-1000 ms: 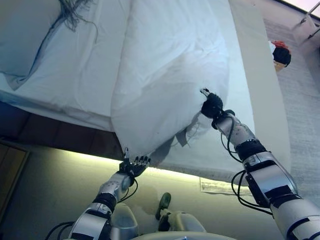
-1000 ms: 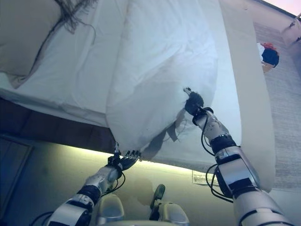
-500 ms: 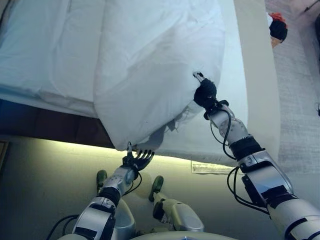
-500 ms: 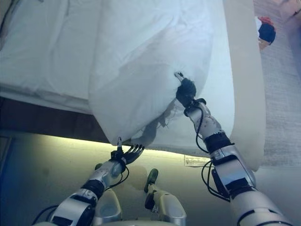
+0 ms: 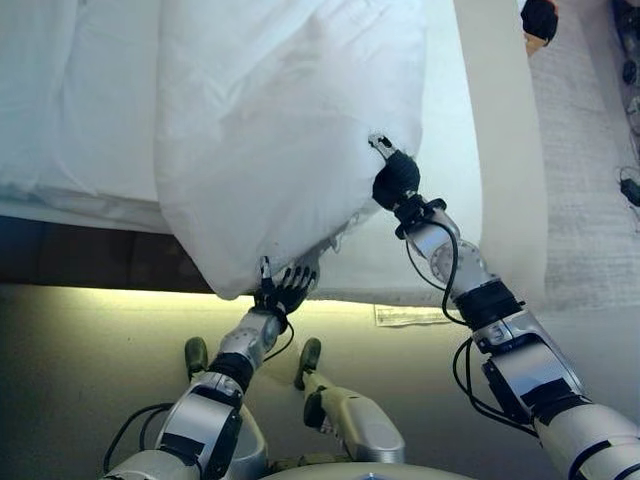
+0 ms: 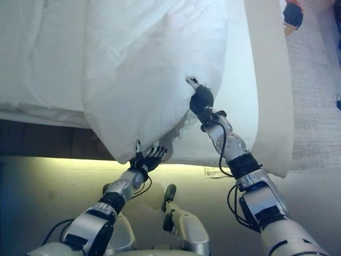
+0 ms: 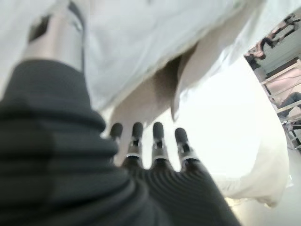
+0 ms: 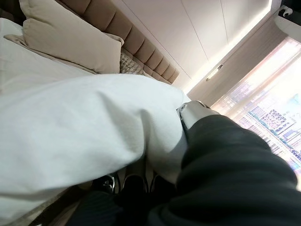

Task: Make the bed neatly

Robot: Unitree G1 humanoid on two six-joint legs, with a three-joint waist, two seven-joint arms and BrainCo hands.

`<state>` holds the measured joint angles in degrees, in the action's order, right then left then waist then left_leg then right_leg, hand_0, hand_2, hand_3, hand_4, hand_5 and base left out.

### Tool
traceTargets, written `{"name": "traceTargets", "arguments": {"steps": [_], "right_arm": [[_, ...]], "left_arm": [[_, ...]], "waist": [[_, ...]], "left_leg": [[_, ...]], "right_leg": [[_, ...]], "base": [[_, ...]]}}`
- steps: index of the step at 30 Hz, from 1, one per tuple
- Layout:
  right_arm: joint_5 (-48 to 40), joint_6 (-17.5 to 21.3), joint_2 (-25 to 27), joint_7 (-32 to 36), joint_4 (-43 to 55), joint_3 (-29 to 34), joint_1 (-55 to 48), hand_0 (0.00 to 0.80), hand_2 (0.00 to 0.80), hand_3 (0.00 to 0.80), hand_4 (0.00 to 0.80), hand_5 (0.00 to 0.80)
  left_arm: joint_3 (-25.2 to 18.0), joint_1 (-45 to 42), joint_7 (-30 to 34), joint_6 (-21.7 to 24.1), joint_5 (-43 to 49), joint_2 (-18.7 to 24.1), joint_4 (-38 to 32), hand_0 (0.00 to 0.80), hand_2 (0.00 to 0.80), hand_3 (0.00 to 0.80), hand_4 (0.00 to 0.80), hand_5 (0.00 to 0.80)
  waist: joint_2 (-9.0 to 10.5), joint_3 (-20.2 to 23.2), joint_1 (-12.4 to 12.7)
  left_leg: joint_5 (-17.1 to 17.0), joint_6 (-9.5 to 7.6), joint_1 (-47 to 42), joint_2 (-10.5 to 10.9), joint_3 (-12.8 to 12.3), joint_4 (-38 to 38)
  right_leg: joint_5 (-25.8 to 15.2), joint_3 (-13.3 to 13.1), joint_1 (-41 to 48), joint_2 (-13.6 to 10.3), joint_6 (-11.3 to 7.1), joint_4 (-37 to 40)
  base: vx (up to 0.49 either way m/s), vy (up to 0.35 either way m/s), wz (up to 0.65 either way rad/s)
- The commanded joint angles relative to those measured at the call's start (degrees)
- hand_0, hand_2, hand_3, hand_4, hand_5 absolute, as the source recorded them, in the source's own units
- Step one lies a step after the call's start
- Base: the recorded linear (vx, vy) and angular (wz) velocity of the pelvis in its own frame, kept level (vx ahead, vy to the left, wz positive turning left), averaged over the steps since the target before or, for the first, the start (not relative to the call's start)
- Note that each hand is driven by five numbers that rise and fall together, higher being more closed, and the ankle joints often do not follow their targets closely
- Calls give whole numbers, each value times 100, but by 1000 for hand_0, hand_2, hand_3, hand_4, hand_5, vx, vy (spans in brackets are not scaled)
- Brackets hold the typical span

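Observation:
A bulky white duvet (image 5: 290,130) hangs folded over the near side of the bed (image 5: 90,120). My right hand (image 5: 395,182) is shut on a bunched fold at the duvet's right edge. In the right wrist view the cloth (image 8: 84,127) passes between the thumb and the curled fingers. My left hand (image 5: 286,290) is open, fingers spread, just under the duvet's lowest corner with the thumb against it. The left wrist view shows straight fingers (image 7: 157,141) below the hanging cloth (image 7: 141,52).
The bed has a white sheet and a beige outer edge (image 5: 500,150) on the right. A dark bed base (image 5: 80,262) with a light strip runs below. A small dark toy (image 5: 540,18) lies on the carpet. A beige pillow (image 8: 70,40) and padded headboard (image 8: 134,42) show beyond.
The camera has shifted. My left hand has moved level, staying just under the duvet's lower corner. My right hand keeps its hold and has hardly moved.

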<state>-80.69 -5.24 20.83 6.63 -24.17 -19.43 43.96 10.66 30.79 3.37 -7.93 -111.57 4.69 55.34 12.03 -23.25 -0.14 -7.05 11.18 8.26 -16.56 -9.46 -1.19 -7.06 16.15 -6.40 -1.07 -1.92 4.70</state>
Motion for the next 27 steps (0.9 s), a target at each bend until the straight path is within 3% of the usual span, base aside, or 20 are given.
{"name": "traceTargets", "arguments": {"steps": [1, 9, 15, 27], "right_arm": [[57, 38, -4, 459, 1486, 218, 242, 800, 800, 800, 800, 800], [136, -117, 101, 485, 1450, 320, 132, 800, 800, 800, 800, 800], [161, -207, 157, 444, 1319, 383, -40, 800, 800, 800, 800, 800], [275, -441, 57, 465, 683, 397, -520, 800, 800, 800, 800, 800]], "left_arm": [[-125, 710, 390, 41, -143, -26, -50, 0, 0, 0, 0, 0], [-653, 1172, 715, 203, -143, 444, -20, 0, 0, 0, 0, 0], [-964, 1257, 599, 311, -143, 740, -40, 0, 0, 0, 0, 0], [-1339, 576, 490, 947, -143, 473, -348, 0, 0, 0, 0, 0]], "waist": [[183, 177, -147], [97, 220, -179], [53, 314, -128], [-178, 748, 130]], "left_leg": [[279, -36, 349, -275, 10, 444], [293, -16, 263, -218, 45, 377], [314, -25, 94, -156, 61, 210], [318, -115, -409, 52, 220, -143]], "right_leg": [[373, -148, -248, -604, -580, -602], [458, -130, -208, -651, -552, -630], [491, -66, -68, -676, -566, -540], [546, 112, 467, -844, -638, -395]], "base": [[0, 0, 0], [-5, 45, -5], [-1, 20, 0], [46, 44, 10]]}}
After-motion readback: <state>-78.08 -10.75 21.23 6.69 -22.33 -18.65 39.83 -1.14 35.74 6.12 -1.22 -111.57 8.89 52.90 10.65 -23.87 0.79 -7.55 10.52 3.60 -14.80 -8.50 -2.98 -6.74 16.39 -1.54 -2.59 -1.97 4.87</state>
